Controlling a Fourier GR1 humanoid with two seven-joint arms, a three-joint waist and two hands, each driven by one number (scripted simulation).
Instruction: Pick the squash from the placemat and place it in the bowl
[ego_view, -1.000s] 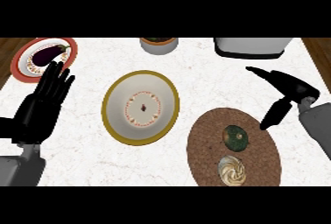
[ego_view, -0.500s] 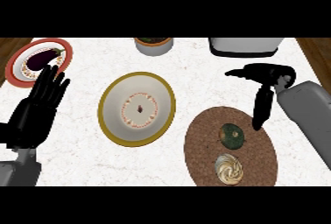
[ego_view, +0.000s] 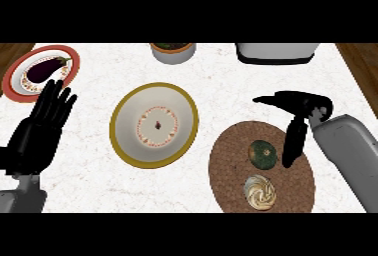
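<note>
Now we are in the reach: our right hand hovers with fingers pointing left, uncurled and empty, just beside the squash on the placemat. Next we must close around it, then carry it left to the bowl. Our left hand rests open.

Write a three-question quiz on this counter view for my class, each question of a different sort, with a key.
1. True or false: the squash already lies in the bowl.
2. Which hand is nearest the squash? A) left hand B) right hand
3. Fill in: the eggplant lies on a ____.

Key: 1 false, it is on the placemat, beside a pastry. 2 B. 3 plate.
</note>
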